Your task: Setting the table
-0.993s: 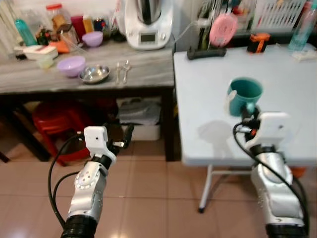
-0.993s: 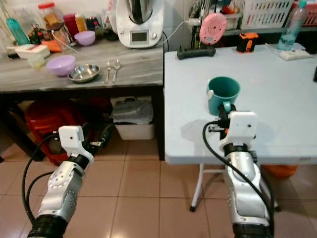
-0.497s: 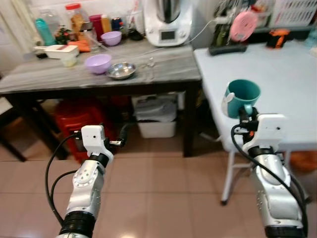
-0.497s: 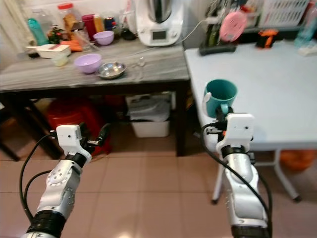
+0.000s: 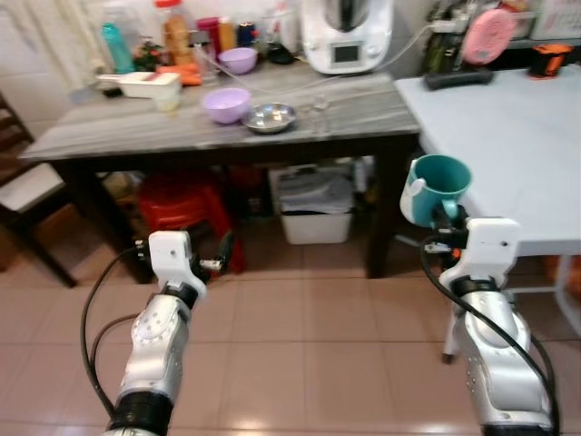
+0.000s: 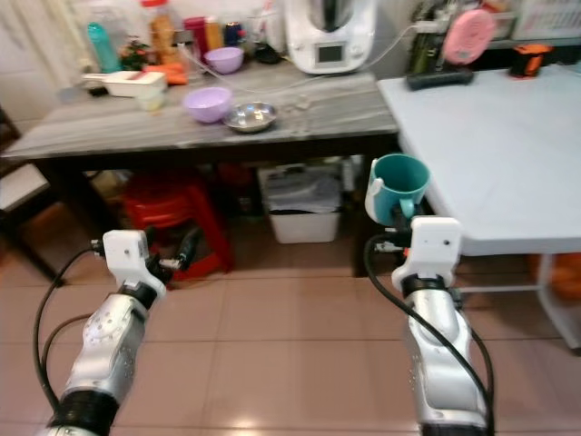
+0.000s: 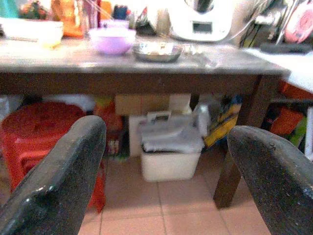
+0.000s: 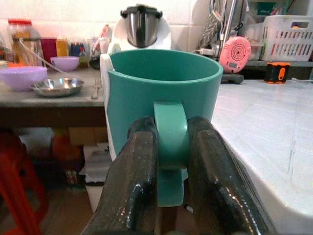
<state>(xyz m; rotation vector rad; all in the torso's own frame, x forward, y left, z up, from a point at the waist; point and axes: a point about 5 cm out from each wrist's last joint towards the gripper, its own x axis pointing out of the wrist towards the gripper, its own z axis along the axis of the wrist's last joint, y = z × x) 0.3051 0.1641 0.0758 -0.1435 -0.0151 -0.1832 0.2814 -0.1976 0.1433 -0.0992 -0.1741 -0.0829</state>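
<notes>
Head views: the right gripper [image 5: 442,214] carries a teal mug [image 5: 436,186] upright in the air, just off the corner of the white table [image 5: 508,136] and over the tiled floor. To the robot's left stands a dark side table [image 5: 227,127] with a purple bowl [image 5: 226,104], a steel bowl [image 5: 270,116] and cutlery beside it. The left gripper [image 5: 222,256] hangs low before that table, holding nothing.

Left wrist view: its fingers [image 7: 58,181] stand wide apart, aimed under the side table at a red stool [image 7: 34,132] and a white bin [image 7: 168,154].

Right wrist view: both fingers [image 8: 134,181] are clamped on the mug's handle [image 8: 171,142], the cup level, the white table's edge just beside it.

The step in hand looks like carrying the mug to its place. Next, I judge, the mug must be brought over the dark side table, lowered until it sits flat, then released.
</notes>
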